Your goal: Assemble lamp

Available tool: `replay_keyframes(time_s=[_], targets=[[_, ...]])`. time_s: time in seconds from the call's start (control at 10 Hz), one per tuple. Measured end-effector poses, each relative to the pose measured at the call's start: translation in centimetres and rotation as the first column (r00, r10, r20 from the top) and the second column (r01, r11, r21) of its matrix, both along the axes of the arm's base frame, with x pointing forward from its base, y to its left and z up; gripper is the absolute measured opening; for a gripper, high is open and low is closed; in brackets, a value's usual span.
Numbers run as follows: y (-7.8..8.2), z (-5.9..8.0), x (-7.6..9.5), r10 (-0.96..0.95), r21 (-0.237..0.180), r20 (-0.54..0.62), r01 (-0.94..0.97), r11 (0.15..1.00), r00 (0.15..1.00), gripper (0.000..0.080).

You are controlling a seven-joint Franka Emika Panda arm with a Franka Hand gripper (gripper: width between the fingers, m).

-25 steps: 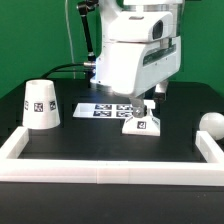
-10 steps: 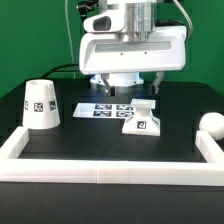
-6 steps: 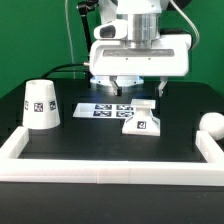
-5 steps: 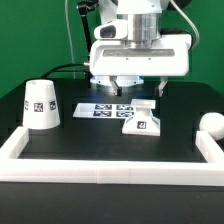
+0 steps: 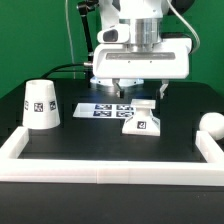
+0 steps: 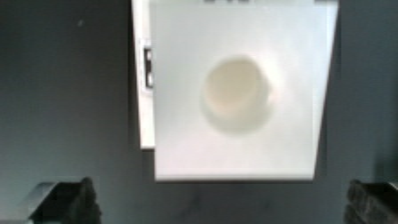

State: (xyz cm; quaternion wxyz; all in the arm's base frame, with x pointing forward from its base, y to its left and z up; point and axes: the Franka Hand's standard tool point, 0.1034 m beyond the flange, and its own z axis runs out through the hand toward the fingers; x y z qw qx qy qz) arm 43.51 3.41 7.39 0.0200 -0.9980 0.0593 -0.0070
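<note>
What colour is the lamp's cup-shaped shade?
The shade is white with a black-and-white square tag, clearest in the exterior view.

The tapered, cup-shaped white plastic shade stands narrow end up at the exterior view's left, with a black-and-white square tag facing the camera. The flared, narrow-necked white plastic base lies near the middle, well apart from the shade, with a tag on its near side and a shallow oval hollow in its top. The white ball-topped bulb rests at the far right.

From outside, my scene is evenly, brightly lit; the dark tabletop shows little shadow. My wrist view is soft and blurred, the white base glaring, washed out.
</note>
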Motion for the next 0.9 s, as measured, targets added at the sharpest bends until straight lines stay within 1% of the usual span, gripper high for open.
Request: replay_keyframes(time_s=[0.3,0.5,0.8,0.9], targets=[[0.6,-0.7,-1.1,0.017,-0.001,-0.010,-0.017,1.000,1.000,0.0700],[0.7,-1.2,-1.3,0.025,-0.001,-0.015,-0.025,1.000,1.000,0.0700],[0.7,-2.6,-1.7,0.028,0.000,-0.021,-0.028,1.000,0.999,0.0700],[0.7,-2.7,-1.7,0.029,0.000,-0.023,-0.029,1.000,0.999,0.0700]])
